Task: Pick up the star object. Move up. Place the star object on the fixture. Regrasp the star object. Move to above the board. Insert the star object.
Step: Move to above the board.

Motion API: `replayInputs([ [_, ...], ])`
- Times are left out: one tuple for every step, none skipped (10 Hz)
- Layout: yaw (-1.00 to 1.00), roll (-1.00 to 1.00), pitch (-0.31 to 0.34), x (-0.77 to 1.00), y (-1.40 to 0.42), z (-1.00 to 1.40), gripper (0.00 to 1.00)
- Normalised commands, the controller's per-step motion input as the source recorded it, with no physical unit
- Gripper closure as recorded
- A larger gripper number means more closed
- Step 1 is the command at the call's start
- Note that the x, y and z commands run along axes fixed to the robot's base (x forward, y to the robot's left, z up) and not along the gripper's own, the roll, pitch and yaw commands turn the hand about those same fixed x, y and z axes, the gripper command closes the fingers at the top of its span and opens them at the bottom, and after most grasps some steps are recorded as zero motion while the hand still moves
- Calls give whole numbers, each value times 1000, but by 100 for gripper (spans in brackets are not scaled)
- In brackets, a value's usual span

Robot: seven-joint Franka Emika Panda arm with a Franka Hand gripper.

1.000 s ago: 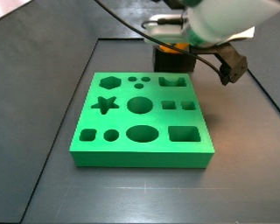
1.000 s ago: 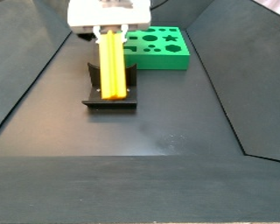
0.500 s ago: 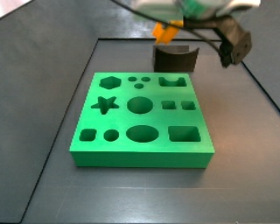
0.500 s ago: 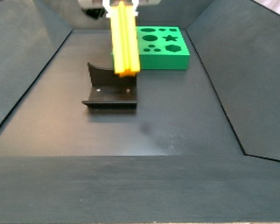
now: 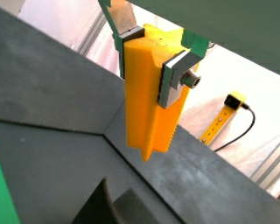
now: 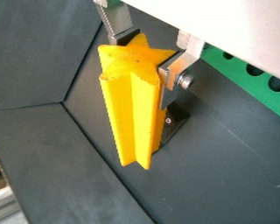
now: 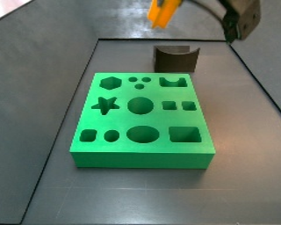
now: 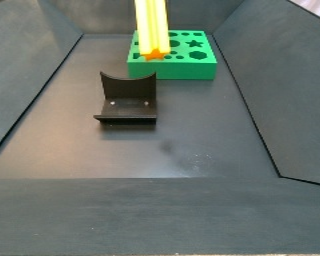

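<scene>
The star object (image 5: 149, 96) is a long yellow-orange bar with a star-shaped end. My gripper (image 5: 154, 57) is shut on its upper end, and the silver fingers (image 6: 171, 74) press on both sides. It hangs tilted in the air, high above the fixture (image 8: 125, 100). In both side views only the bar's lower part shows (image 7: 164, 12) (image 8: 151, 28), and the gripper itself is above the picture edge. The green board (image 7: 143, 123) lies on the floor, with its star-shaped hole (image 7: 104, 105) at its left side.
The dark fixture (image 7: 176, 58) stands just behind the board. The board has several other shaped holes. Raised dark walls (image 8: 43, 75) border the floor on the sides. A dark wrist part (image 7: 239, 18) hangs at the top right.
My gripper has risen and moved sideways with the star object, from resting at the fixture to well above it. The gripper body has left both side views.
</scene>
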Motion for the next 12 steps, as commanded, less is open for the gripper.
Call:
replayInputs([
  [-2,-56,9,-177,-94,1000,100],
  [-6,-52,17,-161,-75,1000,100],
  [-4,-62,26,-148,-61,1000,100],
  [-2,-61,30,-118,-36,871,100],
  [1,-62,36,-78,-19,643,100],
  [6,-55,48,-49,-9,415,100],
  [11,-55,56,-38,-10,298,100],
  [-120,-1000,-37,-372,-1000,276,100],
  [-119,-1000,-43,-365,-1000,258,100],
  [-120,-1000,-47,-401,-1000,297,100],
  [-127,-1000,-40,-430,-965,273,100],
  [-132,-1000,-39,-331,-670,193,100],
])
